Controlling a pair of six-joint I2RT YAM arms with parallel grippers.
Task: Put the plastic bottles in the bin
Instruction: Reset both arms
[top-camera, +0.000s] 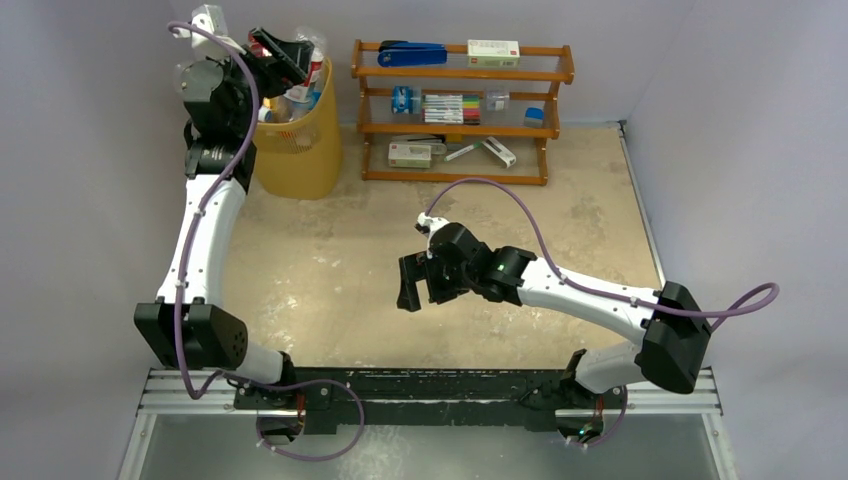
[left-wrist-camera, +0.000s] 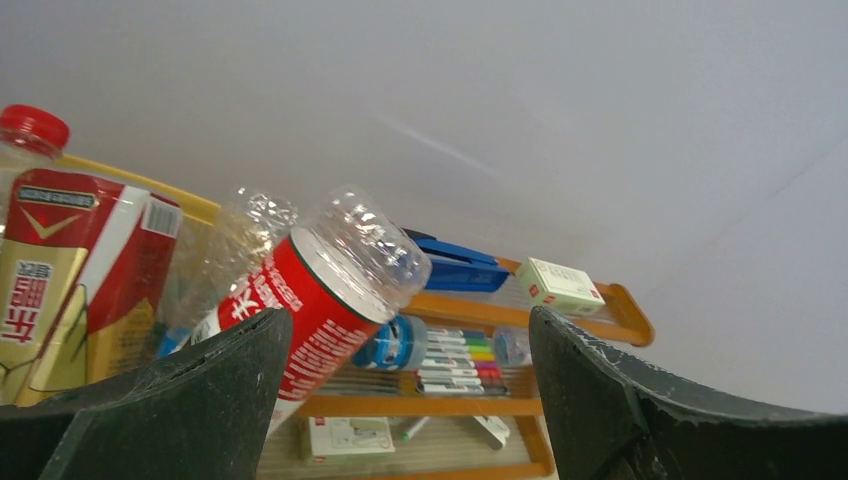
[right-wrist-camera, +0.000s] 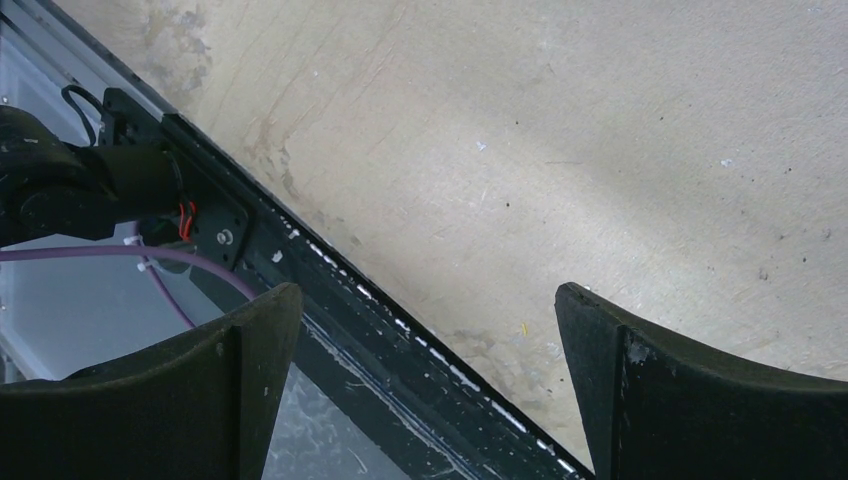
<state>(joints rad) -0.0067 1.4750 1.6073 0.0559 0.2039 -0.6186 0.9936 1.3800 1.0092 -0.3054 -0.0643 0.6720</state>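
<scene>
The yellow bin (top-camera: 300, 150) stands at the far left of the table, with several plastic bottles (top-camera: 303, 95) piled up to its rim. My left gripper (top-camera: 283, 52) hangs open just above that pile. In the left wrist view a clear bottle with a red label (left-wrist-camera: 310, 290) lies tilted just beyond the left finger (left-wrist-camera: 200, 400), and a red-capped bottle with a red and gold label (left-wrist-camera: 70, 260) stands by the bin rim (left-wrist-camera: 195, 207). The left gripper (left-wrist-camera: 408, 318) grips nothing. My right gripper (top-camera: 418, 282) hovers open over the middle of the table, and the right wrist view shows the right gripper (right-wrist-camera: 428, 295) empty.
A brown wooden shelf rack (top-camera: 460, 110) stands at the back, right of the bin, holding a blue stapler (top-camera: 412, 53), white boxes (top-camera: 493, 52) and pens (top-camera: 450, 107). The black base rail (right-wrist-camera: 330, 290) runs along the near table edge below the right gripper.
</scene>
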